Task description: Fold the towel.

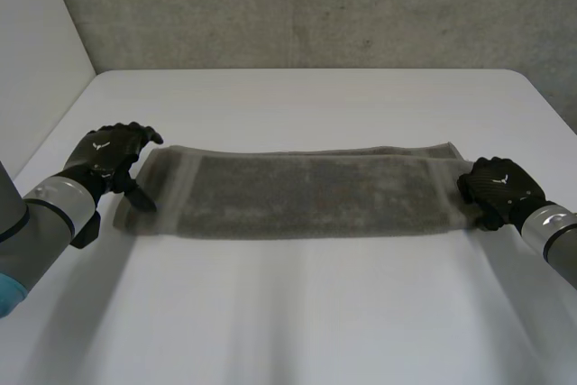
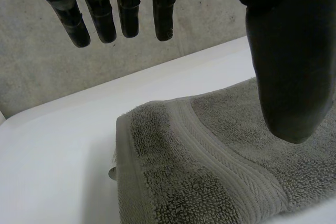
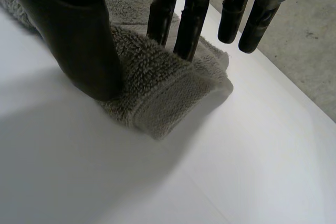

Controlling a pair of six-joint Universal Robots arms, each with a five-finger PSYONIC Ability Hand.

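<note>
Nearest the camera, both arms come in over the front corners of the white table [image 1: 297, 313]. The left arm [image 1: 41, 223] lies low at its side, and the right arm [image 1: 554, 236] is cut off by the frame's edge. Each arm ends at one short end of the grey towel [image 1: 306, 194], which lies flat as a long, narrow strip across the middle of the table. The left hand [image 1: 110, 155] hangs knuckles-up over its end of the towel. In the left wrist view its fingers [image 2: 126, 14] are straight and slightly spread, clear of the cloth, and its thumb [image 2: 286, 66] stands well apart from them, so the hand is open and holds nothing. Whether the thumb tip touches the towel is hard to tell. The right hand [image 1: 498, 188] is down on the opposite end. In the right wrist view its thumb [image 3: 84, 40] and some straight fingers [image 3: 189, 19] pinch a raised hump of the towel's corner between them, while the other fingers stand off the cloth over the table. How many layers the strip has cannot be made out. Beyond the towel the table runs to its far edge against a grey concrete wall [image 1: 315, 6].
</note>
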